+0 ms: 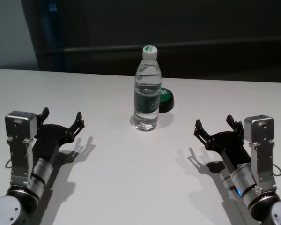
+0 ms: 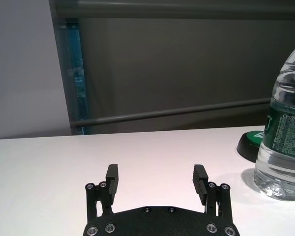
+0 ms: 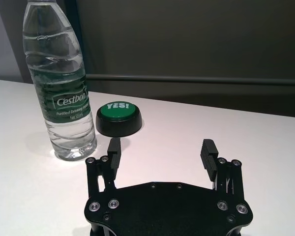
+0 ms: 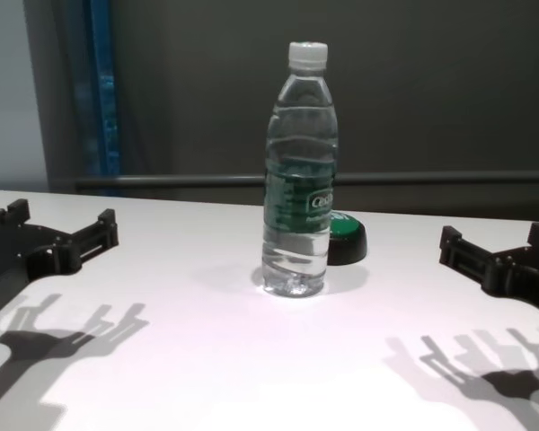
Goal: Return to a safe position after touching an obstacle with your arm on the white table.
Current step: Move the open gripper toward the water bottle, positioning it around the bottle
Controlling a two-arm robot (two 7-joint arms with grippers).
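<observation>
A green button [image 3: 119, 118] marked "YES!", black-based.

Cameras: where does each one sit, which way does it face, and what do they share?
Head: high, looking down on the white table; both arms, left gripper and right gripper, open.
Chest: low, facing forward; bottle centre, both grippers at the edges.
Left wrist: on the left arm, over its own fingers; bottle at the frame's edge.
Right wrist: same, with bottle and green button.
Shared: all four show the bottle, untouched.

Head cam high, angled down; chest cam low, level; wrist cams close behind jaws. All share bottle [image 1: 146, 89] on table [image 1: 131, 187].
</observation>
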